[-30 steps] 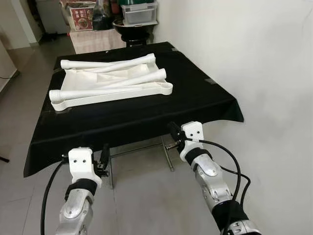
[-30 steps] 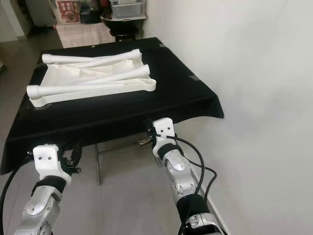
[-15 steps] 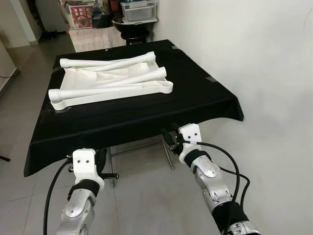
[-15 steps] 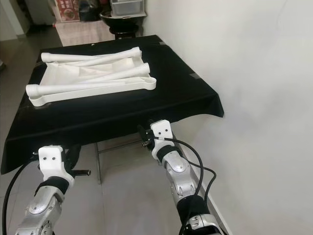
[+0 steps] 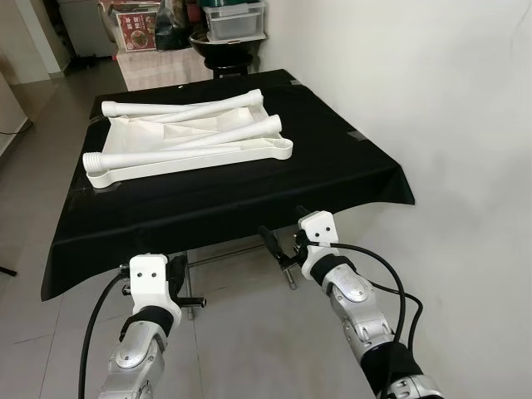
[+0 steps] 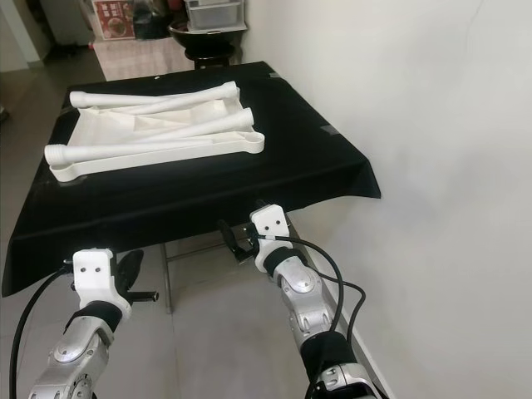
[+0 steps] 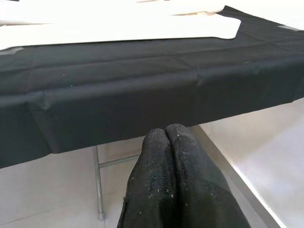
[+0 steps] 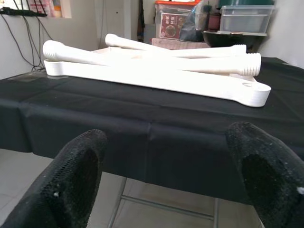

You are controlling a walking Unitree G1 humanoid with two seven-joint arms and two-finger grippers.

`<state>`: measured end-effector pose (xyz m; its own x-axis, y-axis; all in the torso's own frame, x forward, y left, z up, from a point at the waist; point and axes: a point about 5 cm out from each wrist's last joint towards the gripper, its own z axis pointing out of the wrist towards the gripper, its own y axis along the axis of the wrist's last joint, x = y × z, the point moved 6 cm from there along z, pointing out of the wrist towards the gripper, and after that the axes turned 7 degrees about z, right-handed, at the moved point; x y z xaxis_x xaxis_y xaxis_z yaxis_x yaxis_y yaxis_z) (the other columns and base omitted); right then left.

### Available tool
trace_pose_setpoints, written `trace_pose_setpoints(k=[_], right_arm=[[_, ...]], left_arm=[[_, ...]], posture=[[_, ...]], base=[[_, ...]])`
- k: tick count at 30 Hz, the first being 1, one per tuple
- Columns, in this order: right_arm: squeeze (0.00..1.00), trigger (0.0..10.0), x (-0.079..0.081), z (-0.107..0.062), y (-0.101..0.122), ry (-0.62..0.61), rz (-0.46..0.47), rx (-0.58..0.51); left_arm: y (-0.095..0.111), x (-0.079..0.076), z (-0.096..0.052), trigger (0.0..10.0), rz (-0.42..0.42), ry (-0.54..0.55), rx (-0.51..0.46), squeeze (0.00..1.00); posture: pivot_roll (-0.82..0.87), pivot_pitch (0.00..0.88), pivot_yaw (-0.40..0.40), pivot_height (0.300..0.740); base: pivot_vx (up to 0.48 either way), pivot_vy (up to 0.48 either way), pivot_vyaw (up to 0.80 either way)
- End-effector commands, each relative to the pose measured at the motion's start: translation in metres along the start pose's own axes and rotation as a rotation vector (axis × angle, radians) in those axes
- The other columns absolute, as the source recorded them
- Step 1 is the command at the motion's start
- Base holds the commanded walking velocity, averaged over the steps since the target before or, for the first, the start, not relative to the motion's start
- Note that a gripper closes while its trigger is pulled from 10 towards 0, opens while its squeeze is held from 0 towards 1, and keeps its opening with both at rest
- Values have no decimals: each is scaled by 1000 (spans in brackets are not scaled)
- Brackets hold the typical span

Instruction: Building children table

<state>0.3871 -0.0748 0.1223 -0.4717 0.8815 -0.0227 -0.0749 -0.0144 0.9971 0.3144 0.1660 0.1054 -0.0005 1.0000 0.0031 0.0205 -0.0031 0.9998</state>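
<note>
Change in last second: right tool (image 5: 278,246) swung its fingers wide apart and leveled at the table (image 5: 332,179) edge; left tool (image 7: 170,142) stays low, fingers pressed together. White tabletop (image 5: 187,150) with loose legs (image 5: 183,107) lies on the black cloth, well apart from both. Reach beginning, nothing grasped yet.

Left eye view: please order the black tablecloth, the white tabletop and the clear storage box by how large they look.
1. black tablecloth
2. white tabletop
3. clear storage box, but it stands farther away, so it may only look smallest.
</note>
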Motion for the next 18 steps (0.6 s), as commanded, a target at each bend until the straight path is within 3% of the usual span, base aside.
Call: trace_pose_setpoints(k=[1,2,4,5,6,7,11,14,18], right_arm=[[1000,10000,3,3,8,13,-13,-27],[1000,10000,-1,3,8,-11,-13,-24],[1000,10000,-9,4,5,-51,0,-1],[863,10000,-13,5,2,-73,7,17],[863,10000,-13,5,2,-73,7,17],[0,10000,-15,5,1,-84,12,28],[0,10000,-17,7,-3,-89,-8,68],[0,10000,-7,7,0,-21,-26,46],[0,10000,-6,7,-1,-7,24,49]], left_arm=[[3,1,1,4745,9,5,4,0],[5,1,1,10000,36,8,6,0],[7,-1,2,10000,78,5,-1,0],[10,-3,1,10000,85,-5,-16,0],[10,-3,1,10000,85,-5,-16,0],[11,-5,1,10000,86,-13,-27,0],[9,-10,-2,10000,40,-39,-18,0],[12,-8,0,10000,31,-29,-25,0],[16,-10,1,10000,33,-40,-32,0]], posture=[[6,0,34,740],[10,0,31,740],[10,0,31,740],[10,0,31,740],[10,0,31,740],[10,0,31,740],[4,0,35,740],[3,0,35,740],[4,0,38,740]], base=[[0,0,0],[0,0,0],[0,0,0],[0,0,0],[0,0,0],[0,0,0],[0,0,0],[357,0,756],[407,0,0]])
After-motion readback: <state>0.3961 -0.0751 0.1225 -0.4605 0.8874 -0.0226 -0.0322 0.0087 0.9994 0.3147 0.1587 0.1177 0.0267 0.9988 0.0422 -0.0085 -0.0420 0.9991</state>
